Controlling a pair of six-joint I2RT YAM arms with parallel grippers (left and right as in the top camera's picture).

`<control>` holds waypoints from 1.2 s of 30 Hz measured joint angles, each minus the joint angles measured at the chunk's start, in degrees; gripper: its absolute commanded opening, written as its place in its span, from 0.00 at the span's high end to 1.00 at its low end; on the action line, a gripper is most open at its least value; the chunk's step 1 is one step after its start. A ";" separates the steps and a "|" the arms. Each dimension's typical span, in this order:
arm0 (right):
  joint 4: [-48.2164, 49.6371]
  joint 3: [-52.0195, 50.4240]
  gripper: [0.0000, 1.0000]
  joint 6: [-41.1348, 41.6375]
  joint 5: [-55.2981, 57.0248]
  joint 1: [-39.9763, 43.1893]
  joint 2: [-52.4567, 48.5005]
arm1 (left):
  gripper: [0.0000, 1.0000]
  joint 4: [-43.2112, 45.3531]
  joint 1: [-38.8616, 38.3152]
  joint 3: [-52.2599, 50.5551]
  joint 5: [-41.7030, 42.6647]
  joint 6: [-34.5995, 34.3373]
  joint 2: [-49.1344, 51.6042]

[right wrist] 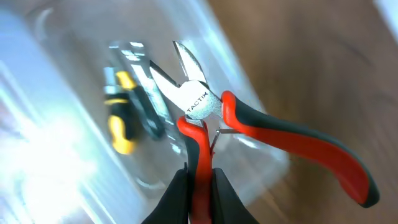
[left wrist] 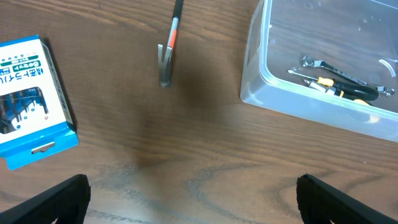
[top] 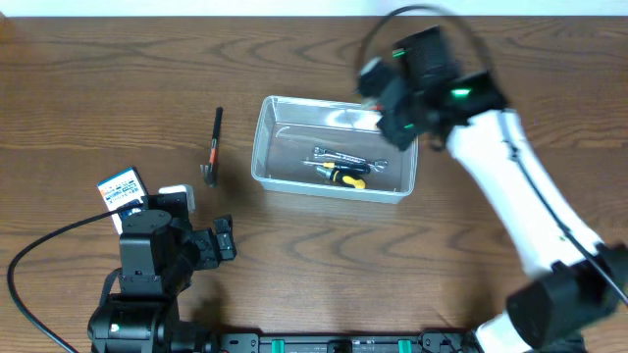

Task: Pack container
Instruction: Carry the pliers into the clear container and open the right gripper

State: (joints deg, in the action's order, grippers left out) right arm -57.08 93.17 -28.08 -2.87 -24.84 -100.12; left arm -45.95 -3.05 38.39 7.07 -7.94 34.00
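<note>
So the right jaws are clamped on just one red handle of the pliers (right wrist: pixel 205 109), close to the pivot, and the other handle sticks way out to the side. The container (top: pixel 285 147) sits mid-table, and the right arm (top: pixel 510 186) has the pliers hanging over its far right corner, nose pointing down into the tub. Already in there are a wrench (top: pixel 339 155) and two yellow-and-black screwdrivers (top: pixel 345 177), lying together on the bottom.

What worries me is that a grip on a single handle lets the tool swivel, and that free handle could snag the rim on the way down. Since it's over a corner and not the middle, a drop from here could clip the wall and bounce the pliers out onto the table (top: pixel 98 59), or shove the light tub sideways. The right wrist view is pretty smeary too, so I can't judge the height over the tub.

Left jaws are spread wide with nothing in them, near the table's front edge. A hammer (left wrist: pixel 169 50) and a blue-and-white packet (left wrist: pixel 28 99) lie on the table to the container's left, not packed yet.

Readable stuff: "TACTIX" on the pliers' pivot. The packet has Japanese print, too small for me to make out.
</note>
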 measured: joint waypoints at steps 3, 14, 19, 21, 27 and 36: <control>2.14 -0.02 0.99 -1.22 -0.35 -3.13 -4.33 | 0.02 -0.02 0.00 0.00 0.02 0.00 0.00; 5.03 -0.15 0.99 -0.48 -0.52 -3.34 -18.69 | 0.02 -0.02 0.00 0.00 0.00 0.00 0.00; 4.98 -0.28 0.95 0.87 -0.85 -2.19 -21.42 | 0.02 -0.02 0.00 0.00 0.00 0.00 0.00; 5.03 -0.31 0.79 1.42 -1.09 -1.70 -21.73 | 0.02 -0.02 0.00 0.00 0.02 0.00 0.00; 5.25 -0.33 0.51 2.12 -1.36 -0.96 -21.75 | 0.02 0.00 0.00 0.00 0.00 0.00 0.00; 5.25 -0.33 0.91 2.95 -1.18 0.24 -21.75 | 0.02 -0.02 0.00 0.00 0.00 0.00 0.00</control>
State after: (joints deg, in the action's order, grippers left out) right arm -51.83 92.84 -25.12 -4.05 -24.60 -121.86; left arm -45.98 -3.05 38.39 7.07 -7.94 34.00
